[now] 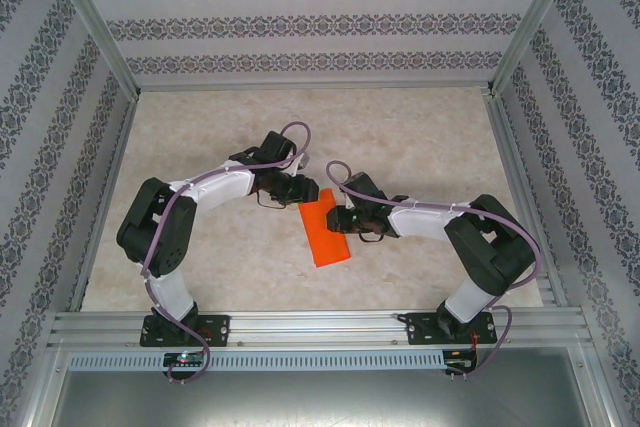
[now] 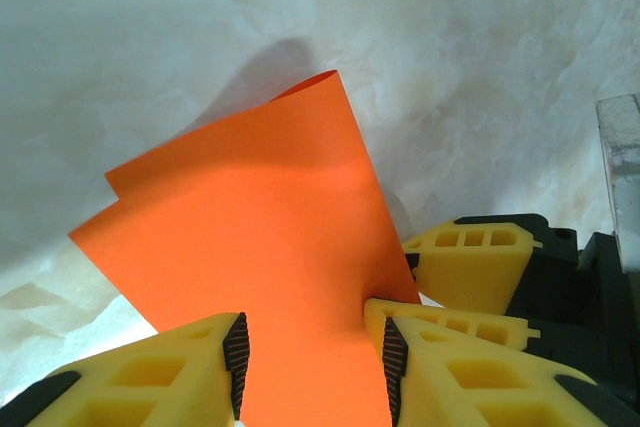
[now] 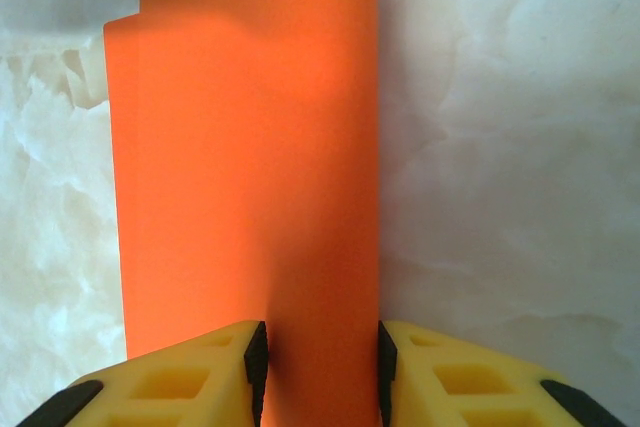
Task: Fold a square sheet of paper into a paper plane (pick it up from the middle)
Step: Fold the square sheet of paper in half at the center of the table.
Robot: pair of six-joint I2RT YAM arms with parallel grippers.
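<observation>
The square sheet of paper (image 1: 325, 232) is bright orange and doubled over into a long rectangle, lying mid-table between both arms. My left gripper (image 1: 296, 190) is at its far end. In the left wrist view the paper (image 2: 250, 217) rises away with two slightly offset layers, and the left gripper (image 2: 315, 362) stands open, its pads either side of the sheet. My right gripper (image 1: 350, 219) is at the paper's right side. In the right wrist view the right gripper (image 3: 322, 367) is partly closed, straddling a band of the paper (image 3: 240, 147) along its straight right edge. The right gripper's yellow fingers (image 2: 470, 267) touch the paper's edge.
The marble-patterned tabletop (image 1: 230, 137) is bounded by aluminium rails (image 1: 300, 322) at the front and patterned walls (image 1: 300, 22) on three sides. Both arms bend inward, their grippers close together over the paper.
</observation>
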